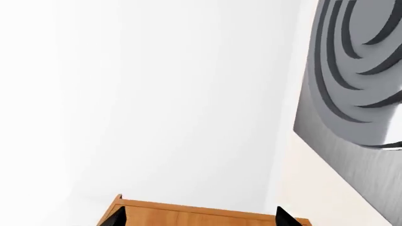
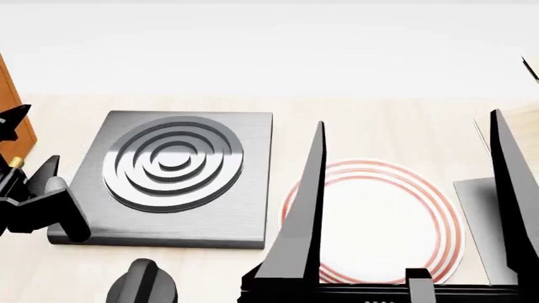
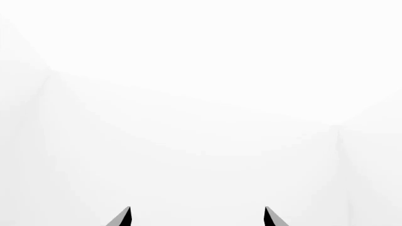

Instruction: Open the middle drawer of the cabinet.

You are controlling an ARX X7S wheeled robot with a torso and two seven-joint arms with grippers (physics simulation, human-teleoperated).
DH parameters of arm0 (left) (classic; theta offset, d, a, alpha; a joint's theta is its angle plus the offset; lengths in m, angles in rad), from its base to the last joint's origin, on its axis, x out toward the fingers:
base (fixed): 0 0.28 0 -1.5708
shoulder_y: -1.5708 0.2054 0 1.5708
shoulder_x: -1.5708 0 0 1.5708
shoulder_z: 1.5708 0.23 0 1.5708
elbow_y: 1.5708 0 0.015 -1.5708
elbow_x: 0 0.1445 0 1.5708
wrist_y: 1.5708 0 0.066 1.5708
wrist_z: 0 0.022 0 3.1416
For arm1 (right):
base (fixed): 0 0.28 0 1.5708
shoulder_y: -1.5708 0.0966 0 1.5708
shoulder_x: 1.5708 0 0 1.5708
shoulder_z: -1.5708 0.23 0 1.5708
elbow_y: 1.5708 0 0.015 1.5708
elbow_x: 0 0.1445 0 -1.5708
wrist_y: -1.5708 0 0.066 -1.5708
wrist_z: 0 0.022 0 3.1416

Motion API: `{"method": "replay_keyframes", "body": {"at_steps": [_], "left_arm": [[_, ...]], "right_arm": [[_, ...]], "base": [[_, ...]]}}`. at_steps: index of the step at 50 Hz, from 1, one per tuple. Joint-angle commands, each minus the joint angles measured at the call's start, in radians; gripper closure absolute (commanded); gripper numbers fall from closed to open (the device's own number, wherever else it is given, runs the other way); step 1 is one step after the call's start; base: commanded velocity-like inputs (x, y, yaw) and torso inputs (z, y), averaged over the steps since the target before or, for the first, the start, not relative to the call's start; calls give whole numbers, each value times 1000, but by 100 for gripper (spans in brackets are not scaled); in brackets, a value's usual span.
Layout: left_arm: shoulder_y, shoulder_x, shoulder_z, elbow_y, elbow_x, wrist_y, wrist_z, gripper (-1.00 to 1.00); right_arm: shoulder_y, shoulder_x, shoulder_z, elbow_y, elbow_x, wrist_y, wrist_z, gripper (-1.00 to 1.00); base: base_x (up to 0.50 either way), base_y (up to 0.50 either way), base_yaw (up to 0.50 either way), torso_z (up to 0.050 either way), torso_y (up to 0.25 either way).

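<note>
Only a strip of the orange-brown cabinet (image 2: 12,104) shows, at the far left edge of the head view. A small brass handle end (image 2: 15,162) shows beside it; I cannot tell which drawer it belongs to, and the middle drawer's front is out of view. My left gripper (image 2: 42,132) is open right next to the cabinet, with the brass end near its lower finger. In the left wrist view the cabinet's wood (image 1: 201,217) lies between the open fingertips of the left gripper (image 1: 201,215). My right gripper (image 2: 408,120) is open and empty above the plate; in the right wrist view it (image 3: 197,215) faces only white.
A grey square slab with concentric rings (image 2: 173,177) lies on the pale table just right of the left gripper and also shows in the left wrist view (image 1: 351,70). A white plate with red rings (image 2: 370,221) lies under the right gripper. A grey flat piece (image 2: 471,214) sits at the right.
</note>
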Motion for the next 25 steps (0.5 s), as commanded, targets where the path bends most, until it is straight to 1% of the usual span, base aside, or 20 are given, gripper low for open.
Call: {"method": "replay_keyframes", "body": {"at_steps": [1,12,25], "left_arm": [[1,1,59,-14,-27,-30,-12,-100],[6,3,101,-14,-51,-54,-19,-100],[22,-16,134,-14,-67,-78,-24,-100]], "right_arm": [[3,0,-3,0,0,5,0,-100],[2,0,0,0,-1,4,-2,-100],[-5,0,4,0,3,-2,-5,-100]], "base": [[0,0,0,0,0],[0,0,0,0,0],[0,0,0,0,0]]}}
